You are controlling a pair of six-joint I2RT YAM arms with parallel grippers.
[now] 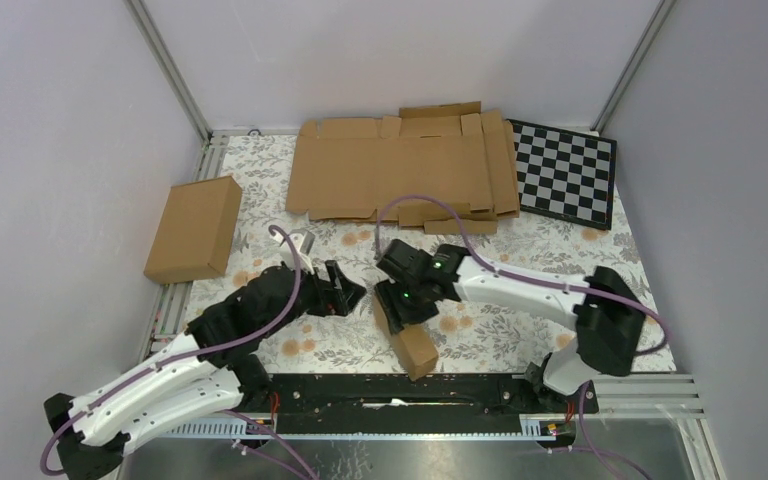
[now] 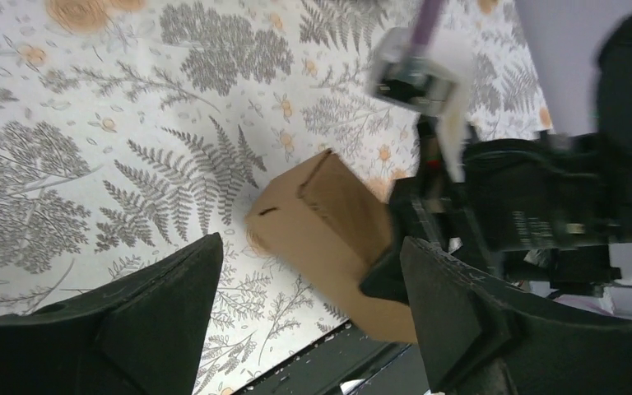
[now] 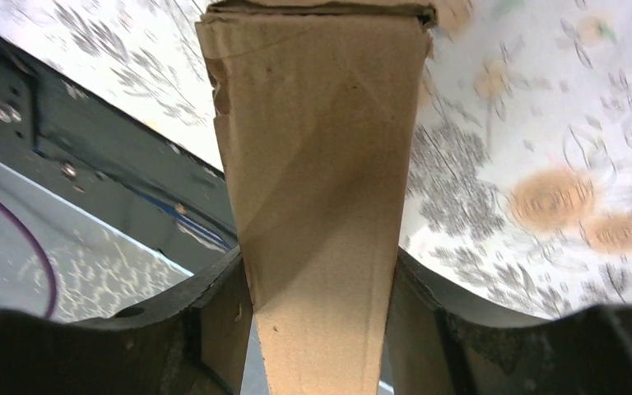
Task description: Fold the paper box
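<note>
Near table (image 1: pixel 520 345) edge | right pincer (image 3: pixel 317 313) clamps paper box (image 3: pixel 321 148) | label (image 2: pixel 535 224) illegible

Centre front blocked: small folded box (image 1: pixel 417 345) pinned between right gripper (image 1: pixel 407 308) fingers (image 3: pixel 214 321), tilted over the near desk (image 1: pixel 520 335) edge. Left gripper (image 1: pixel 348 296) just beside it, fingers spread, only a narrow gap between the two. Black base rail (image 1: pixel 360 388) runs along near edge right below the box. Back taken by flat cardboard sheets (image 1: pixel 400 165), checkerboard (image 1: pixel 565 172) back right, closed box (image 1: pixel 195 228) at left edge. Open floral strip between sheets and both grippers; bare patch right of the small box, under right arm (image 1: pixel 520 285). Side walls close in left and right
</note>
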